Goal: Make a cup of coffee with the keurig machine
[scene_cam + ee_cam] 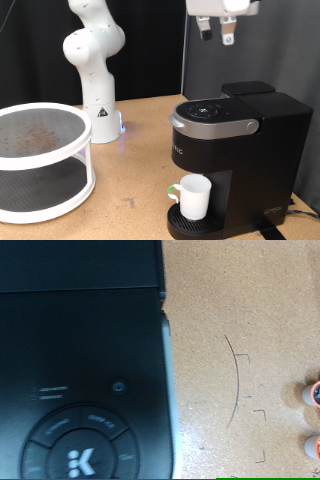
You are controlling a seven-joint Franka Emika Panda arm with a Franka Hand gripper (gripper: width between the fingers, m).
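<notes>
White two-finger gripper (216, 33) hangs high above the boxy matte-black keurig machine (235, 140), fingers apart, holding nothing. Small white cylindrical mug (194, 196) already sits on its drip tray (178, 222), presumably to catch the brew.

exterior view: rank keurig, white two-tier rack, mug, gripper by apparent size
1. keurig machine.
2. white two-tier rack, slightly cut off at the frame edge.
3. mug.
4. gripper, only partly in frame at the top.
</notes>
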